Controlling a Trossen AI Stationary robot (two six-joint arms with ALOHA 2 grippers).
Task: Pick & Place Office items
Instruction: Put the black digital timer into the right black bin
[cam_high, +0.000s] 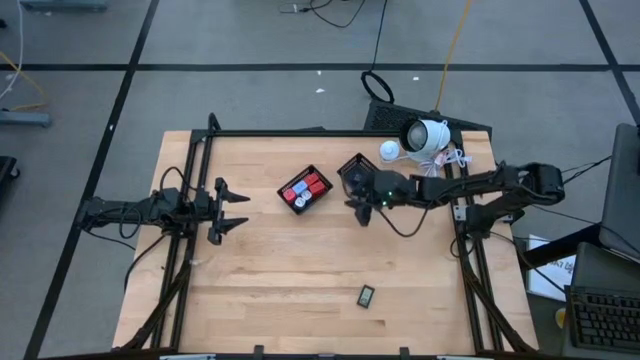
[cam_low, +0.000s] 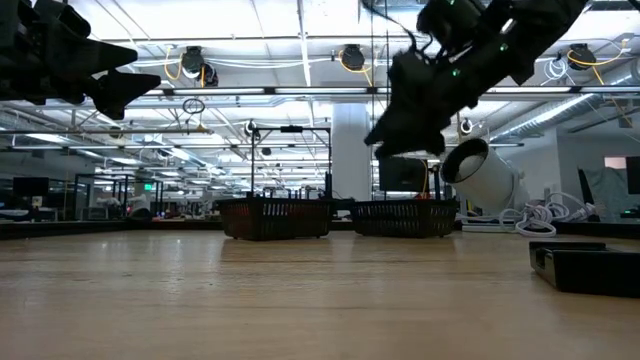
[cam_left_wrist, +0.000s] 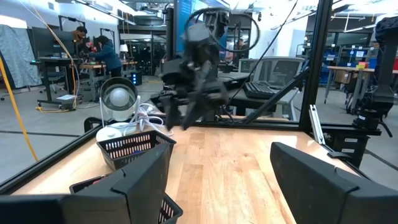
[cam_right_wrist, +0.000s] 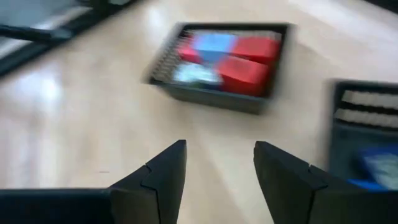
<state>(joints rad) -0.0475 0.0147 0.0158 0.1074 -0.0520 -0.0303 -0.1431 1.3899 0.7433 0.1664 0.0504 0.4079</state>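
Note:
Red blocks and a pale blue block (cam_right_wrist: 214, 45) lie in a black mesh basket (cam_high: 305, 190) at the table's middle. A second mesh basket (cam_high: 357, 170) stands just right of it and holds a blue-faced piece (cam_right_wrist: 376, 165). One dark flat rectangle (cam_high: 366, 295) lies alone near the front edge. My right gripper (cam_right_wrist: 217, 149) hovers open above the table, just near of the second basket (cam_right_wrist: 364, 118), tipped down, with nothing between its fingers. My left gripper (cam_high: 238, 210) waits open at the table's left, raised and level.
A white lamp with coiled white cable sits at the far right corner. A black frame rail (cam_high: 300, 132) runs along the far edge. Bare wood lies between the baskets and the front edge. People work at desks (cam_left_wrist: 102, 50) in the room beyond.

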